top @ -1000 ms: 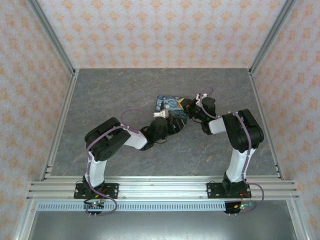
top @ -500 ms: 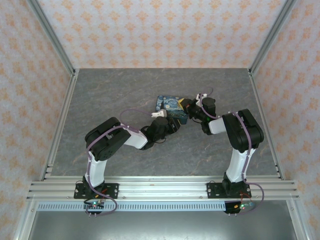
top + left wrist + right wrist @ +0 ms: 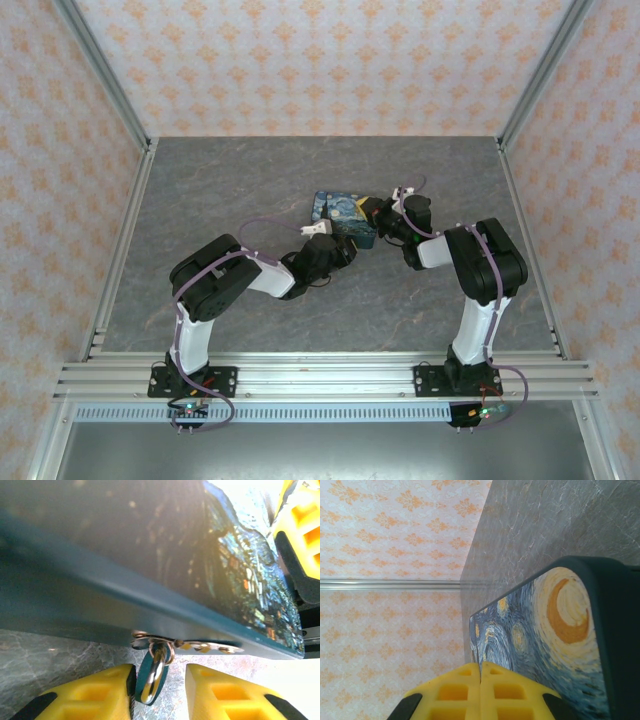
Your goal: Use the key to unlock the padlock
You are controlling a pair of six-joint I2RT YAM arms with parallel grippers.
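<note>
Obstructions: the dark-blue painted tin (image 3: pixel 335 207) lies at mid-surface with both arms converging on it. Seen from the left wrist, its side wall fills the upper view and overhangs the working area. A metal hasp (image 3: pixel 200 646) projects from its lower edge.

Task item: the padlock (image 3: pixel 141 672), teal with a silver shackle, hangs from that hasp just above the surface.

Left jaws: partly open, their yellow fingers (image 3: pixel 85 695) standing on either side of the padlock. The near pad is just beside or touching it, which one I cannot tell. The other finger stands apart, so there is no firm grip.

Right jaws: fully closed, fingers (image 3: pixel 455 690) meeting with nothing between them, placed against the tin's lid at its far end. One yellow finger shows at the upper right of the left wrist view.

Surface: grey, stone-patterned (image 3: pixel 220 200), level.

Room: pale walls with an orange motif (image 3: pixel 300 60), and aluminium rails (image 3: pixel 320 375) along the near edge and corners
</note>
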